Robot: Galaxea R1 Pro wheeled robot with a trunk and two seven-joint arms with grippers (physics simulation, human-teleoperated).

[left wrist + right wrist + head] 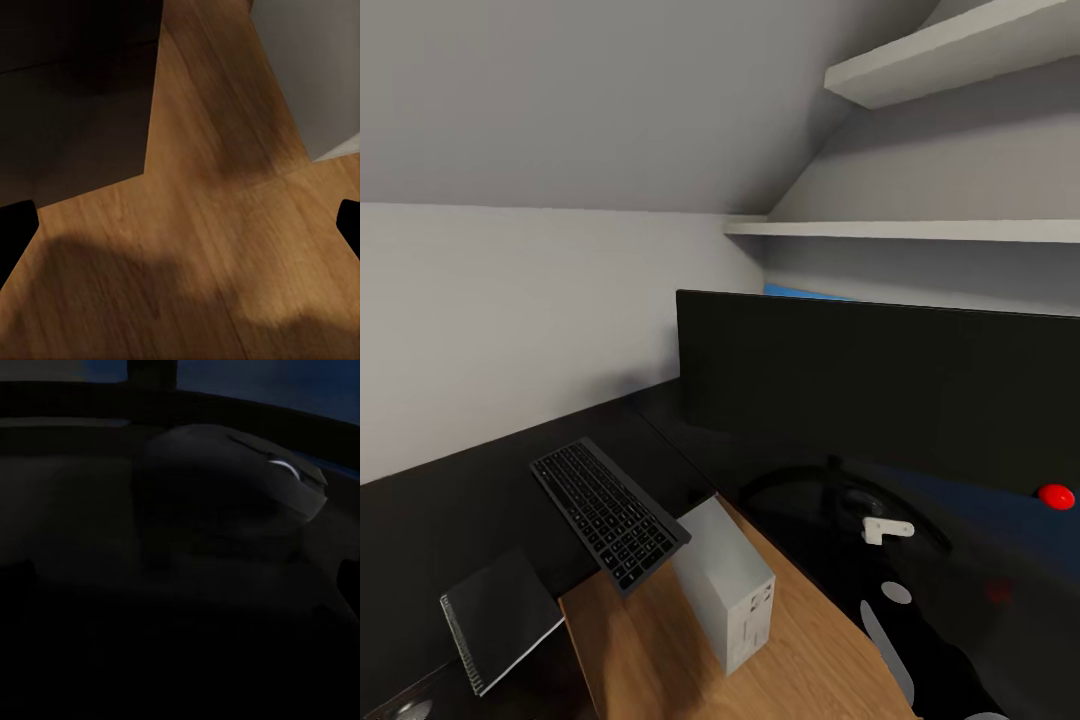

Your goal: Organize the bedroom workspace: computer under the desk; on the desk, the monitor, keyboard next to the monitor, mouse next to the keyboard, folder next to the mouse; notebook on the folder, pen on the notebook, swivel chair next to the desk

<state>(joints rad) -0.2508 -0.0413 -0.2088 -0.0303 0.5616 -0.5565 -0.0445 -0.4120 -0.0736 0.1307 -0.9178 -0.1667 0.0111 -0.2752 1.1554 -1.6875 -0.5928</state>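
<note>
Two grippers: left (180, 217) jaws apart over wood floor (202, 247) | right can't tell, dark view, possibly mouse (232, 491) | keyboard (608, 512) lower left, overhanging desk (450, 500) | monitor (880, 385) right | computer (728, 583) bottom center | notebook (500, 615) lower left.

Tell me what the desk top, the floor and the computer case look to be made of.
Desk: matte black board, probably laminate; flat, even, no grain. Floor: warm brown wood or wood-look planks, with visible grain and seams. Computer: light grey smooth case, painted metal or plastic; the render leaves that open.
</note>
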